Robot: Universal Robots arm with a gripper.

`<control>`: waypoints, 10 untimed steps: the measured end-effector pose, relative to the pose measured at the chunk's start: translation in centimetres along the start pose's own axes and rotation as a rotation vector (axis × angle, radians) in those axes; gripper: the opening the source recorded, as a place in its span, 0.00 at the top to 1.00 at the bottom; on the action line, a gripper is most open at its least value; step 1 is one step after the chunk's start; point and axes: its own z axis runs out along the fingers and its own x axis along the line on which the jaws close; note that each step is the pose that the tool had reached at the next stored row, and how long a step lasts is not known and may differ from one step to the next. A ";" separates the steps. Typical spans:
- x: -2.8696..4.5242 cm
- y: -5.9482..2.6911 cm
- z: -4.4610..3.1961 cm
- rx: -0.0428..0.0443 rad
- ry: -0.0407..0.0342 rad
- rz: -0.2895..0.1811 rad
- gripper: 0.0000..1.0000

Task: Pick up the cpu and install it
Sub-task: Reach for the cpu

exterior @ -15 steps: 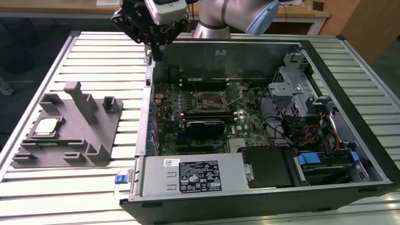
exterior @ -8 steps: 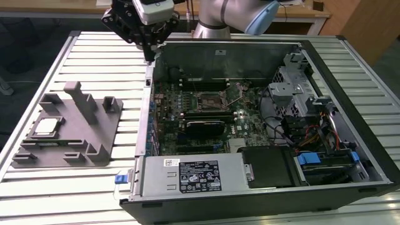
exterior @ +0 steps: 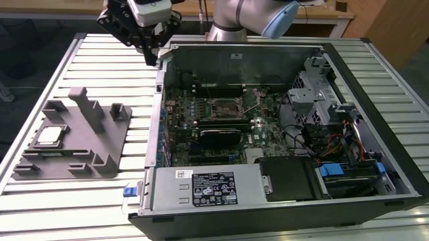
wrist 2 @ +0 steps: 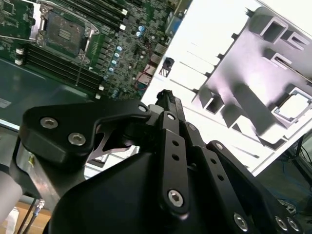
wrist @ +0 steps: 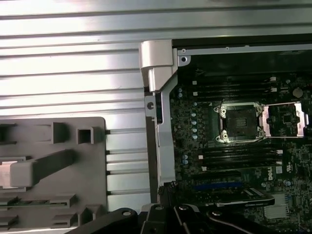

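We see an open computer case [exterior: 234, 52] lying on its side on a slatted metal table [exterior: 94, 55], with its motherboard [exterior: 184, 118] facing up so an arm can reach in from above. Near the middle of the board, the socket [exterior: 228, 106] has its metal cover swung aside. Its bare seat shows in the first wrist view, and we read this as ready to take the chip. On the exterior view's left of the case, well apart from the socket, a grey fixture [exterior: 47, 111] lies flat on the table. The cpu [exterior: 52, 136] rests silvery side up in a shallow square recess of the fixture. The recess seems meant to keep the cpu level and at a known spot for a grasp from above. Nothing touches the cpu. The pincer [exterior: 152, 59] hangs tip down above the corner of the case that is nearest the fixture and farthest from the exterior camera, clear of both cpu and socket. Its fingers look drawn together with nothing between them. In the second wrist view the tip points at the strip of table between the case's edge and the fixture. We judge that the pick-up is not yet begun.
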 end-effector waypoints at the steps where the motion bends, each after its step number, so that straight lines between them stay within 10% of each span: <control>1: 0.20 -0.02 -0.01 0.0000 -0.0001 0.000 0.89; 10: 2.16 -0.16 -0.07 -0.0001 -0.0017 0.000 0.89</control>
